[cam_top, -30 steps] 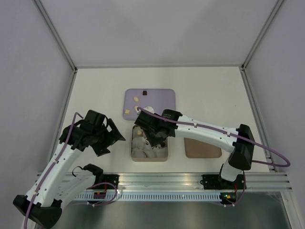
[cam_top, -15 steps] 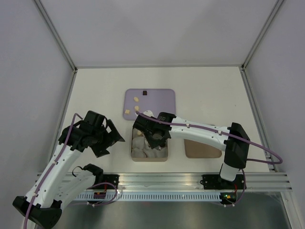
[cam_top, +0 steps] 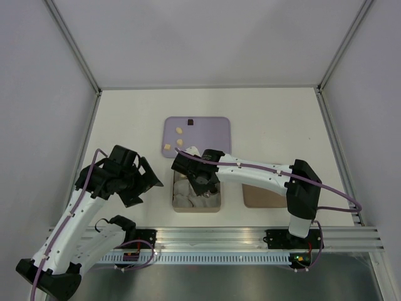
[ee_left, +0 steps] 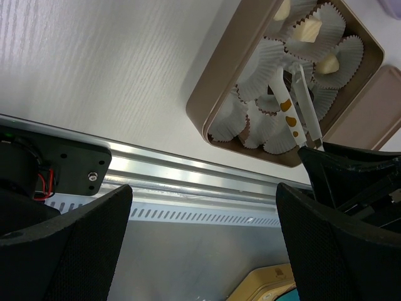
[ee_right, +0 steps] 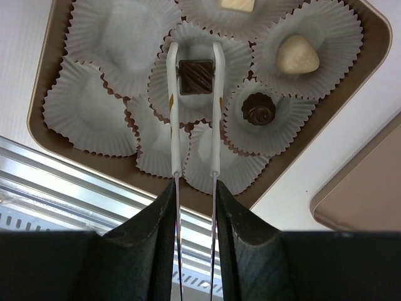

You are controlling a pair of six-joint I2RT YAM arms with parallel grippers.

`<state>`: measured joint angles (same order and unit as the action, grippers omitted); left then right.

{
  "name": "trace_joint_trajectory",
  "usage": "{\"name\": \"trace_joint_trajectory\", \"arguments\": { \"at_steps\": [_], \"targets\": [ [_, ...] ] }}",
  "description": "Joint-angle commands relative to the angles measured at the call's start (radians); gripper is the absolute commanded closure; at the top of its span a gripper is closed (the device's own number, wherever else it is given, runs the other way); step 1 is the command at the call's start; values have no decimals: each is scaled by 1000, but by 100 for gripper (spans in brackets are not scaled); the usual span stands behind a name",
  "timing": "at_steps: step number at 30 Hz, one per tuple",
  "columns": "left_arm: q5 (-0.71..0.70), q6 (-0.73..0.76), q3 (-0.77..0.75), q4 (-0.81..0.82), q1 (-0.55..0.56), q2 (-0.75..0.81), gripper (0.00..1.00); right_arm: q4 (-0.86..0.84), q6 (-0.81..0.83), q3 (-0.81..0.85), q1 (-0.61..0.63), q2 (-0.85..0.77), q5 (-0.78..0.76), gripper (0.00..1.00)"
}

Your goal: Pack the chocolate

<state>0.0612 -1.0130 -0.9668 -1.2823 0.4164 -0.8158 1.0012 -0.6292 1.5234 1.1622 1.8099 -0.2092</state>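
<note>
Top view. My right arm [cam_top: 250,172] reaches across to the box [cam_top: 176,205]. The right jaws are low over the cups, and what they carry is hidden from here. The left jaws sit near the box's left side. The tray [cam_top: 213,128] beyond the box holds four loose chocolates, one dark [cam_top: 190,122] and three cream [cam_top: 179,130]. The lid [cam_top: 266,197] lies on the counter [cam_top: 276,119], right of the box and apart from it.

Left wrist view. The left jaws are spread wide with nothing between them. The right arm's white fingers [ee_left: 283,94] dip in among the cups [ee_left: 229,116]. Cream pieces [ee_left: 310,29] show in the far cups.

Right wrist view. The right jaws are pinching a dark cube [ee_right: 195,76] between the thin fingers, directly over the centre cup [ee_right: 235,63]. Three other cups are filled: a cream round [ee_right: 297,54], a dark swirl [ee_right: 258,111] and a cream piece cut off at the top edge [ee_right: 237,3]. The cups to the left [ee_right: 116,37] are empty. I cannot tell whether the cube touches the paper floor.

Step in hand, as I judge it: setting this cube into the centre cup. About half the job is left, going by the four on the tray.

For the next move I should ease down until the cube seats. I then part the jaws only slightly so the fingers don't drag the fluted paper. After that I lift straight up and swing back to the tray. The cups are light and crowded, so a sideways exit would likely shift them.
</note>
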Motion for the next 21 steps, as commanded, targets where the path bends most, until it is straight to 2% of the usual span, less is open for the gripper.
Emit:
{"name": "trace_joint_trajectory", "arguments": {
  "at_steps": [1,5,9,16,21],
  "targets": [
    [12,1,-39,-35,-4,12,0,-16,-15,1,1,5,-29,68],
    [11,-2,-39,-41,-4,17,0,-9,-15,10,1,-9,-35,59],
    [9,-6,-39,-41,-2,17,0,16,-9,30,1,-21,-44,57],
    [5,-1,-46,-41,-4,15,0,114,-9,168,1,-87,-96,64],
    [5,-12,-30,-40,-4,23,0,186,5,331,-1,-112,-145,64]
  ]
}}
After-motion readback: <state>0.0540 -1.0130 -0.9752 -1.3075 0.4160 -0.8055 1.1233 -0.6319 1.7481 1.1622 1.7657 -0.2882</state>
